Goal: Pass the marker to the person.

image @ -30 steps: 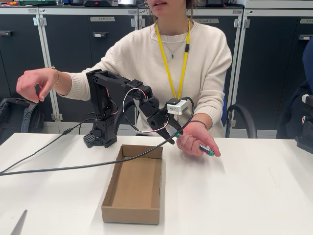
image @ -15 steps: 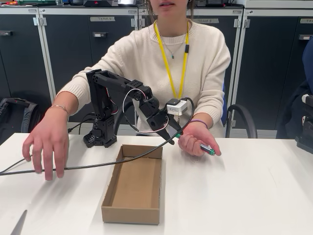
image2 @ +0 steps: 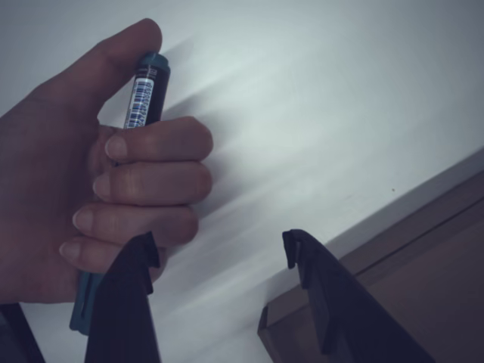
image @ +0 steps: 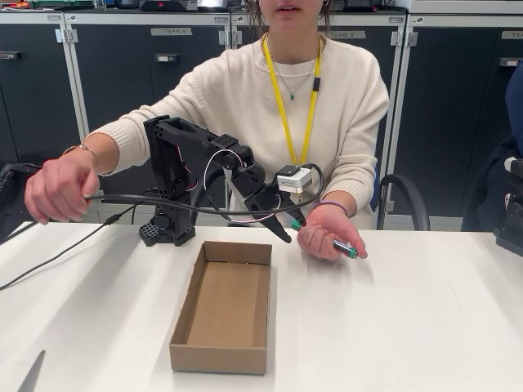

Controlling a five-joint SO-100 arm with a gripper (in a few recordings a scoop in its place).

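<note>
The person (image: 286, 98) in a cream sweater sits behind the table and grips the green marker (image: 343, 247) in a fist just right of the arm. In the wrist view her fingers wrap the marker (image2: 146, 87), whose rear end sticks out above them. My gripper (image: 292, 229) hangs close to the left of that hand, above the table. It stands open (image2: 219, 253), with only table surface between its two dark fingers (image2: 140, 261), and it does not touch the marker.
An open cardboard box (image: 223, 304) lies on the white table (image: 409, 327) below and left of the gripper; its corner (image2: 378, 287) shows in the wrist view. The person's other hand (image: 53, 192) holds a black cable (image: 163, 204) up across the arm's front.
The person's hand at the picture's left rose from the table, lifting the black cable with it. The marker stays in her other fist. The arm has hardly moved.
</note>
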